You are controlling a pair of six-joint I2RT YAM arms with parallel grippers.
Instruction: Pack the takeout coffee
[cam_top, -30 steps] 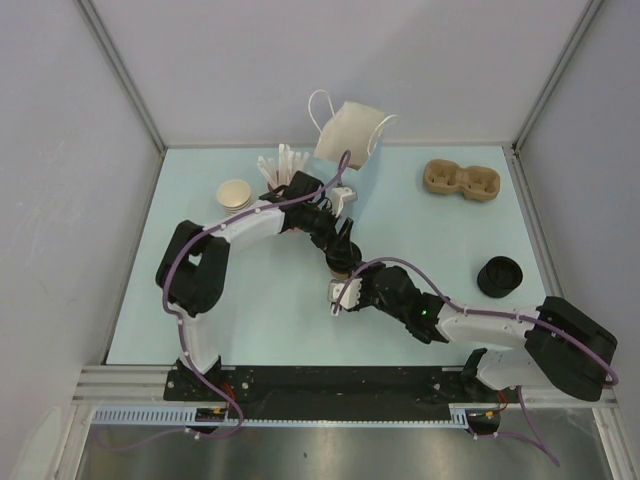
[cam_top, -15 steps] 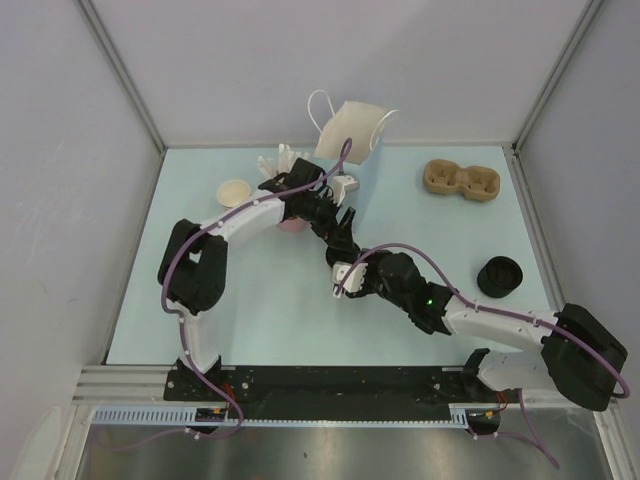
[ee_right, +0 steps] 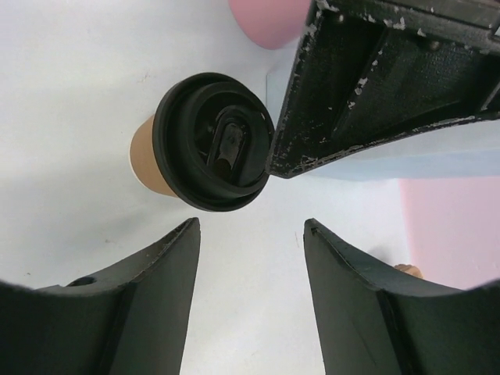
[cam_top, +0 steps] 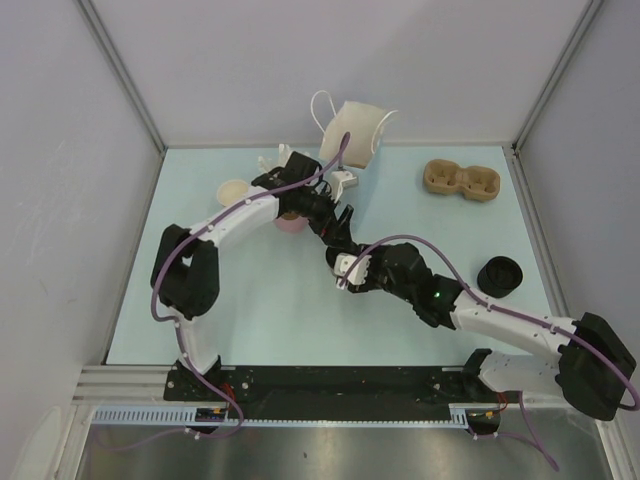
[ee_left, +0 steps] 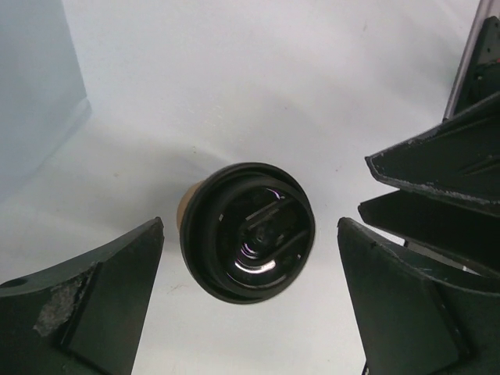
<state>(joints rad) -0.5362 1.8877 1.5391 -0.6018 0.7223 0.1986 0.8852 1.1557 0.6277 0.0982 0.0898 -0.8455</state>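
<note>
Takeout coffee (ee_left: 248, 232) stands beneath spread left hand (ee_left: 250, 226).

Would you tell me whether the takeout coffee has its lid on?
On. The black lid covers the top of the takeout coffee in both wrist views.

Blue table (cam_top: 250, 310): takeout coffee (ee_left: 248, 232) centre; pink cup (cam_top: 291, 223), tan cups (cam_top: 232, 189) left-rear; bag (cam_top: 352, 128) rear; pulp carrier (cam_top: 460, 181), black lids (cam_top: 499, 276) right.
</note>
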